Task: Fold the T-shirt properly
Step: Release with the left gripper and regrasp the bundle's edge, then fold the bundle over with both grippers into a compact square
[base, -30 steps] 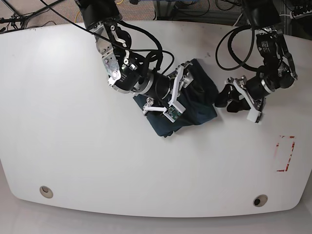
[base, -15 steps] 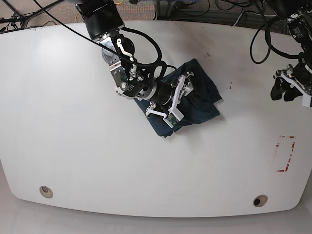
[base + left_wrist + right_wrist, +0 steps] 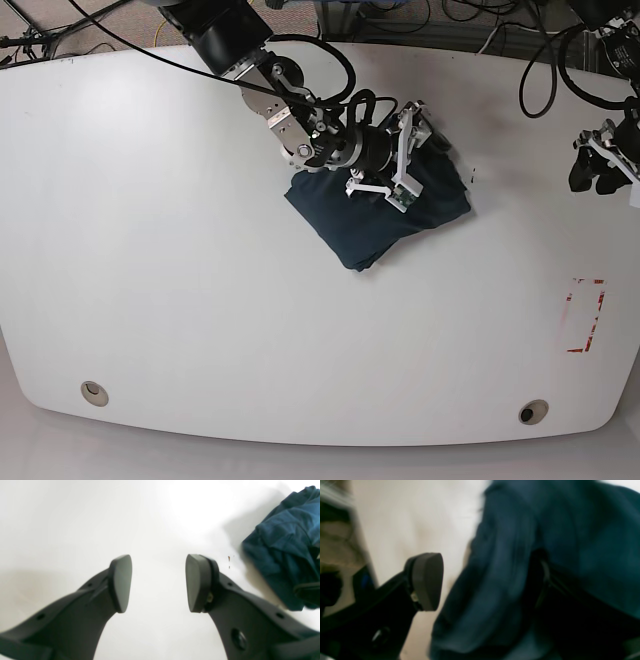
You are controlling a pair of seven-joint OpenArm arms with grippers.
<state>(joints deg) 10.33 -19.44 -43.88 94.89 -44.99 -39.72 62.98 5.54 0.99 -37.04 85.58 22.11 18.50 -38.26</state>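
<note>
The dark navy-teal T-shirt point(image 3: 375, 215) lies as a compact folded bundle at the far middle of the white table point(image 3: 180, 280). My right gripper point(image 3: 408, 158) hovers over the bundle's far right part. In the blurred right wrist view my right gripper point(image 3: 485, 575) is open: one pad point(image 3: 427, 580) stands clear of the T-shirt point(image 3: 500, 585), and the other finger is largely hidden behind a fold. My left gripper point(image 3: 592, 172) sits at the table's right edge, well away from the shirt. In the left wrist view it point(image 3: 158, 582) is open and empty, with the T-shirt point(image 3: 282, 547) off to the right.
A red-outlined rectangle point(image 3: 585, 315) is marked on the table near the right edge. Two round holes point(image 3: 95, 392) point(image 3: 533, 411) sit near the front edge. Cables hang behind the table's far edge. A small dark speck point(image 3: 473, 178) lies right of the shirt.
My right arm has swung toward the far right over the shirt, and the bundle has shifted and turned with it. My left arm has pulled back to the table's right edge.
</note>
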